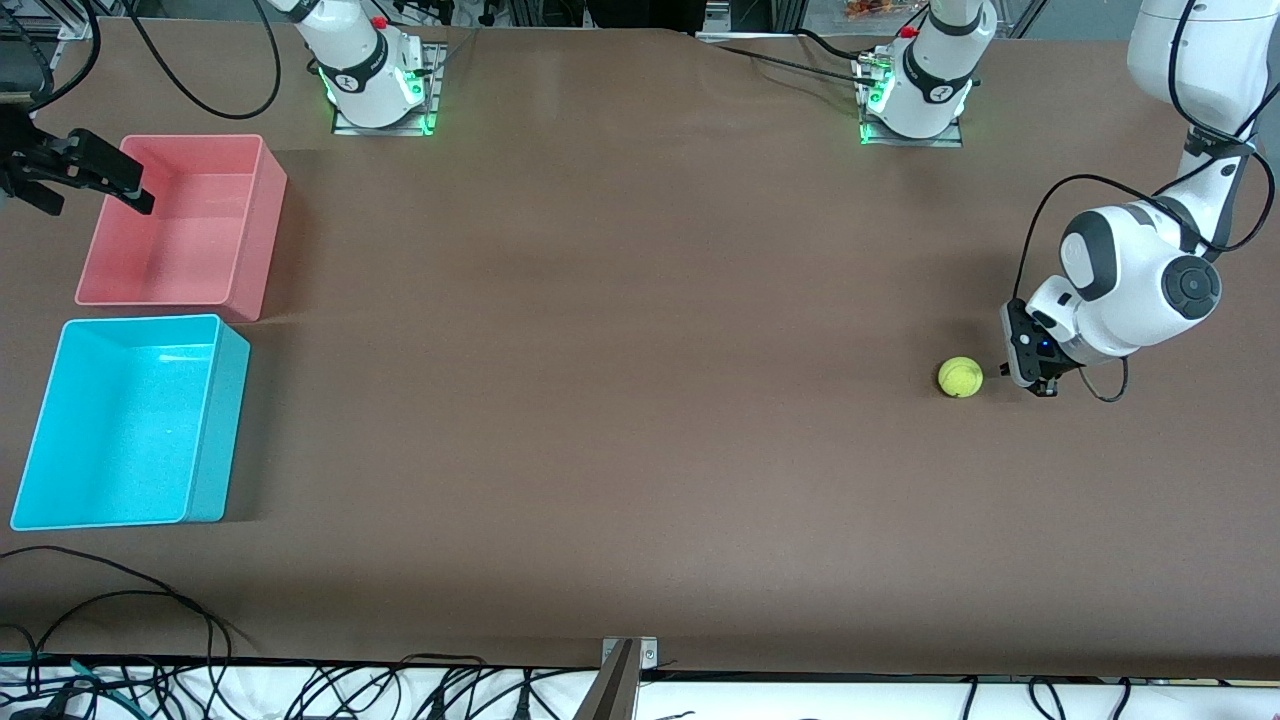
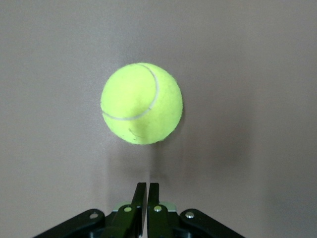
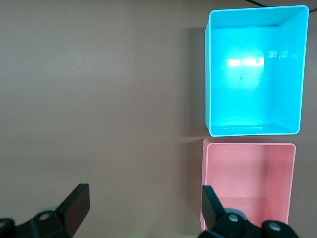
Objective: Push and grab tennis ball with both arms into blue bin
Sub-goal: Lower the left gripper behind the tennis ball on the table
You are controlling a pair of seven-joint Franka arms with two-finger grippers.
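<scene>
1. Tennis ball (image 1: 960, 377), small, fuzzy and yellow-green with a pale curved seam, rests on the brown table (image 1: 640, 420) toward the left arm's end, well apart from both bins.
2. The left arm's black two-finger gripper (image 1: 1040, 388) sits low at the table just beside the ball, on the side of the ball that faces away from the bins. The left wrist view shows its two fingers (image 2: 141, 206) pressed together with nothing between them, and a strip of bare table separates their tips from the ball, so there is no contact.
3. The relation that matters: the ball lies between the left gripper and the bright cyan-blue rectangular plastic bin (image 1: 130, 420), which stands at the right arm's end of the table. A push straight ahead from the closed fingertips would likely roll the ball along the table toward that end. The ball sits nearly centred ahead of the fingers, which favours a straight roll; an off-centre touch could send it sideways.
4. The left arm is by far the nearer to the ball, so the push appears to be its job.
5. The right arm's black gripper (image 1: 85, 175) hangs over the rim of the pink rectangular plastic bin (image 1: 185, 225), fingers spread wide and holding nothing, and waits there.
6. The pink bin stands beside the blue one, farther from the front camera. Both bins are empty.
7. The task seems to be at its start, with the push not yet made.
</scene>
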